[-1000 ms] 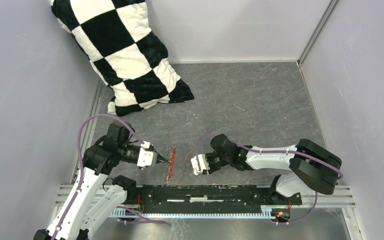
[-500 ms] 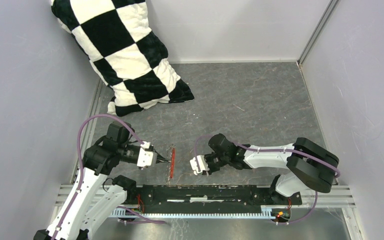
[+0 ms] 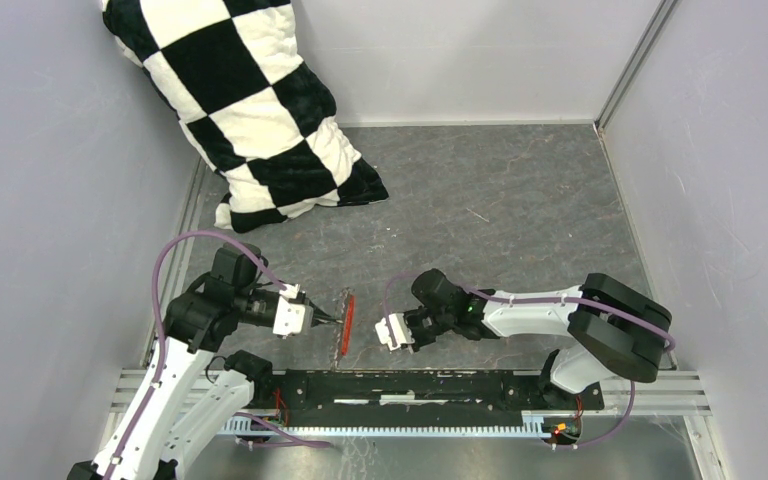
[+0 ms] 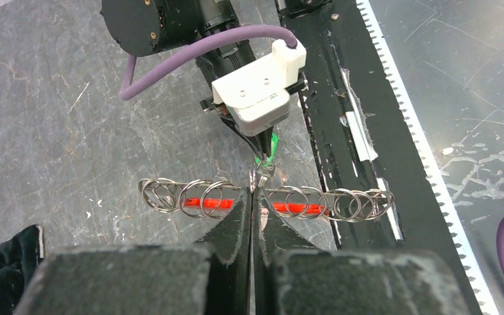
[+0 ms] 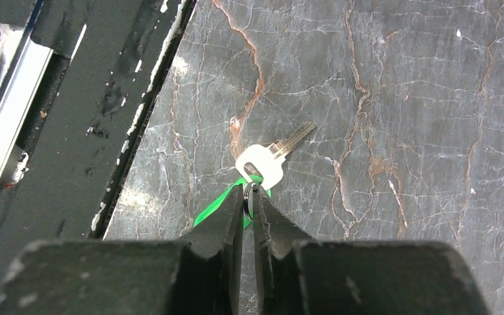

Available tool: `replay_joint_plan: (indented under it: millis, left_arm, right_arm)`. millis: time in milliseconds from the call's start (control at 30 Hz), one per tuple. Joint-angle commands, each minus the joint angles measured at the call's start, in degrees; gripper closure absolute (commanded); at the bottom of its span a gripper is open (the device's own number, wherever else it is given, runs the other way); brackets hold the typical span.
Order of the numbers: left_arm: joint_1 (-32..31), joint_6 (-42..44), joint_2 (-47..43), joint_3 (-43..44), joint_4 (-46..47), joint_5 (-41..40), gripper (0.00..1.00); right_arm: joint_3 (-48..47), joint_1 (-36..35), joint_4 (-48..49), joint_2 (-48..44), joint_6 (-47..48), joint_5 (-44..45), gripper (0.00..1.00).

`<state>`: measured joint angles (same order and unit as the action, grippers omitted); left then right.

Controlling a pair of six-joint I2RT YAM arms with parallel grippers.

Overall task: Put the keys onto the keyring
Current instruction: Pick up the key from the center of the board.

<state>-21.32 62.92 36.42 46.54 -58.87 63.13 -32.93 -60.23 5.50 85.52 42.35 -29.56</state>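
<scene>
Left pincer (image 4: 252, 194) clamping keyring (image 4: 200, 195), right pincer (image 5: 248, 191) pinching keys (image 5: 261, 164)

Both arms reach in from their bases at the near edge, elbows bent and wrists turned inward so the two grippers face each other, nearly tip to tip. The left gripper (image 3: 330, 321) has its jaws pressed together on the keyring (image 4: 200, 195). The right gripper (image 3: 388, 333), its forearm stretched leftward, pinches the key (image 5: 272, 156) between almost-closed jaws.
</scene>
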Motion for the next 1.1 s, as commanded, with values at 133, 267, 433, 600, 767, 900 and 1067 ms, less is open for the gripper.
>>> replay_joint_plan:
  millis: [133,267,433,600,767,900,1067]
  left_arm:
    - [0.2,-0.8,-0.6,2.1,2.6,1.9,0.98]
    - [0.3,-0.9,-0.9,2.2,2.7,1.9,0.98]
    - [0.3,-0.8,-0.5,1.8,2.7,3.0,0.98]
    - [0.2,-0.5,-0.3,-0.1,2.9,6.0,0.98]
    - [0.3,-0.5,0.8,-0.8,2.9,8.9,0.98]
    - [0.2,0.8,1.5,-1.3,2.4,11.5,0.98]
    - [0.1,2.6,2.2,-1.4,2.2,13.5,0.98]
  right_arm:
    - [-2.4,-0.1,2.0,-1.6,-1.5,-1.5,0.99]
    - [-2.0,-0.1,2.2,-5.1,-4.6,-3.3,0.99]
    - [0.7,-0.1,3.1,-12.1,-7.3,-5.5,0.99]
    - [2.2,-0.2,4.3,-19.1,-10.6,-6.2,1.00]
    - [2.2,-0.3,5.1,-26.3,-14.0,-5.9,1.00]
    - [0.6,-0.7,6.6,-30.1,-17.2,-5.4,1.00]
    - [-1.6,-2.3,9.5,-30.3,-20.2,-3.8,0.99]
